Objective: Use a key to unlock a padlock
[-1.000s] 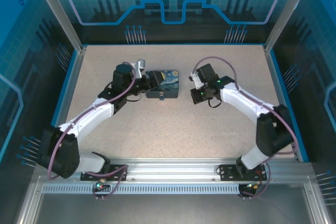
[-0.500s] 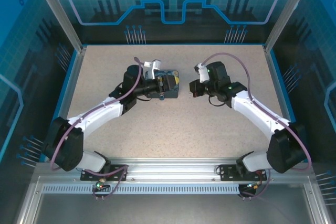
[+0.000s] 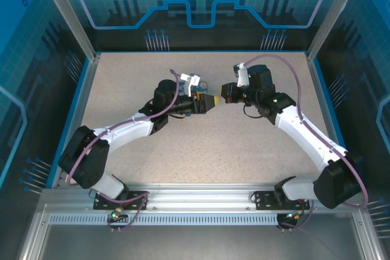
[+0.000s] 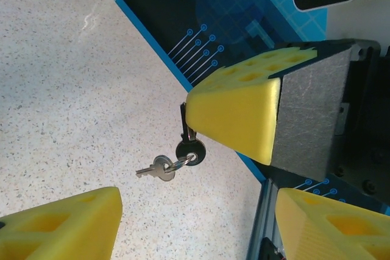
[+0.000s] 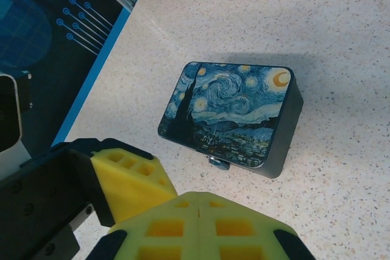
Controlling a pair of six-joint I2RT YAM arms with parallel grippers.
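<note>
Key at right end effector tip, open tabletop all around.

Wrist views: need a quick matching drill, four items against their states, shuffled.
Items
1. tin box
2. padlock
3. key
4. left gripper

States
A. open wide
B. pinched clear of the table by the right gripper
C. at the tin box's front edge
D. resting flat on the table

Pairs: 1-D, 2-C, 3-B, 4-A
</note>
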